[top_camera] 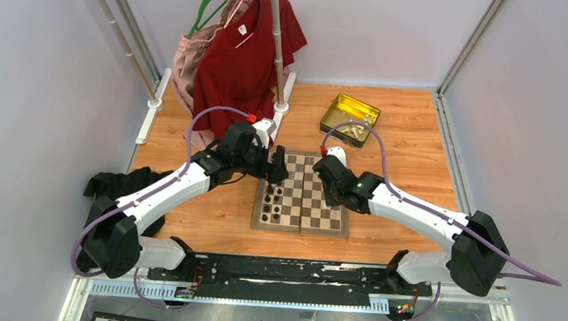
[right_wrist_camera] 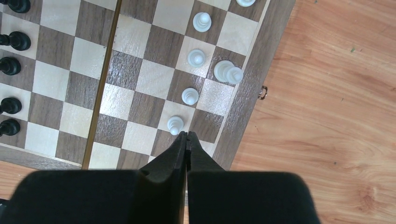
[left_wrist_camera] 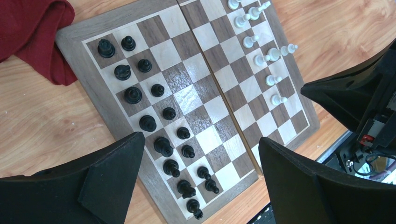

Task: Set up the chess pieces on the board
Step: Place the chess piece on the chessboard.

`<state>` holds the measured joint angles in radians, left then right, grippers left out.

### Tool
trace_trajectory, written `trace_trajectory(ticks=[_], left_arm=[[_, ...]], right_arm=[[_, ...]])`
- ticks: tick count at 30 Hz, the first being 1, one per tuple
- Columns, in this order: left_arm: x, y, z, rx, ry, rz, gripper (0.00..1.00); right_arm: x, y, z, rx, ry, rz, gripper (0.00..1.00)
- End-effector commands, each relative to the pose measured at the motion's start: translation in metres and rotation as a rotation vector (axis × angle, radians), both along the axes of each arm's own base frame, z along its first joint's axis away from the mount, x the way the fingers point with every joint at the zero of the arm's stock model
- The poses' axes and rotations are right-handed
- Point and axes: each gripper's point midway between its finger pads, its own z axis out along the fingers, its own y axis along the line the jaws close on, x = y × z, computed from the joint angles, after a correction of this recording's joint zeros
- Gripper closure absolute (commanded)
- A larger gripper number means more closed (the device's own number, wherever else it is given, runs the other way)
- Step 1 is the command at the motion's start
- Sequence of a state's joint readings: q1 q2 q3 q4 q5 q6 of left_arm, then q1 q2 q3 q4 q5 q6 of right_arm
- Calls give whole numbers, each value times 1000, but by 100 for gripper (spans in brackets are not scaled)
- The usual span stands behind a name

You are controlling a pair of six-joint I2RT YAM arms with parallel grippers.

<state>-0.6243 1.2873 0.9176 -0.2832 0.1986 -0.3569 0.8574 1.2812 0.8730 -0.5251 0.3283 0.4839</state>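
Observation:
The board [top_camera: 302,199] lies between my two arms, with black figures [left_wrist_camera: 148,122] in two rows along its left side. Several white chess pieces [right_wrist_camera: 196,57] stand along the board's [right_wrist_camera: 154,79] right side, among them a taller one [right_wrist_camera: 228,72]. My right gripper [right_wrist_camera: 187,134] hovers over that side with its fingers pressed together and nothing visible between them. Its tip sits just beside the nearest white pawn [right_wrist_camera: 175,124]. My left gripper [left_wrist_camera: 201,142] hangs wide open above the board's [left_wrist_camera: 189,98] black side, holding nothing. The white pieces [left_wrist_camera: 273,53] show far across that view.
A gold tin [top_camera: 349,118] with a few pale pieces inside sits behind the board on the right. A red shirt [top_camera: 242,57] and a pink garment hang on a stand at the back left. A black cloth [top_camera: 121,182] lies at the left edge.

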Motion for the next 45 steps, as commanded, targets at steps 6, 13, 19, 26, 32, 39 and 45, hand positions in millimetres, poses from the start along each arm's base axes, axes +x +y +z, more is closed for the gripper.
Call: trace_trajectory(ticks=[6,13,19,26,32,39,45], left_arm=[[0,-2,0,-12,-9,-6,2],[0,-3,-3,-5,-2,-11,2],[1,-4,-4,-5,3,-14,2],[1,-4,-4,2,3,-16,2],[1,-4,-5,6,6,-17,2],[1,-4,-4,5,4,-18,2],[0,-4,-6,6,7,-18,2]], right_arm=[[16,-9,-12,-52,-5,-63,100],[26,-14,-21,-54,2,-84,100],[30,-16,-29,-49,24,-86,100],[31,-11,-37,-41,46,-74,100],[29,-10,-41,-40,55,-70,100],[27,-9,-44,-32,66,-66,100],[26,-10,-45,-33,68,-69,100]])
